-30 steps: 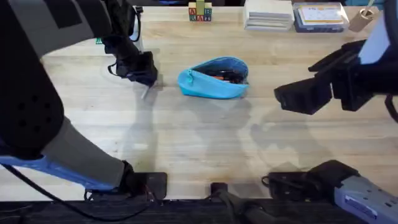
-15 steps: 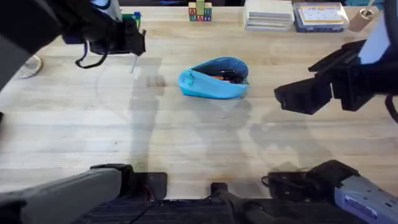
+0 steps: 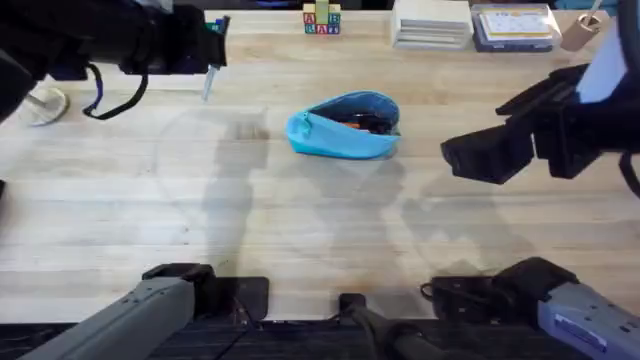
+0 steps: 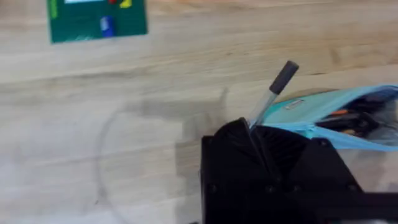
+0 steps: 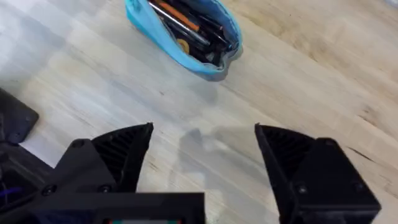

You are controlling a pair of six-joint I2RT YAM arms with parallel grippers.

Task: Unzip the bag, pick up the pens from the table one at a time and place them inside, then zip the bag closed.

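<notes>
Wood table (image 3: pixel 300 230): blue bag (image 3: pixel 344 127) unzipped at center, pens inside. Left fingers (image 4: pixel 252 134) clamp a pen (image 4: pixel 273 93), raised far left of bag. Right fingers (image 5: pixel 202 146) wide open, empty.

Robot lab or test workspace. Pale plank-grain bench (image 3: pixel 320 220) with two arm bases and cabling clamped along near edge. Far edge holds practice props: toy letter blocks (image 3: pixel 321 19), stacked white items (image 3: pixel 431 24), clear lidded box (image 3: pixel 514 27), green card (image 4: pixel 97 18).
</notes>
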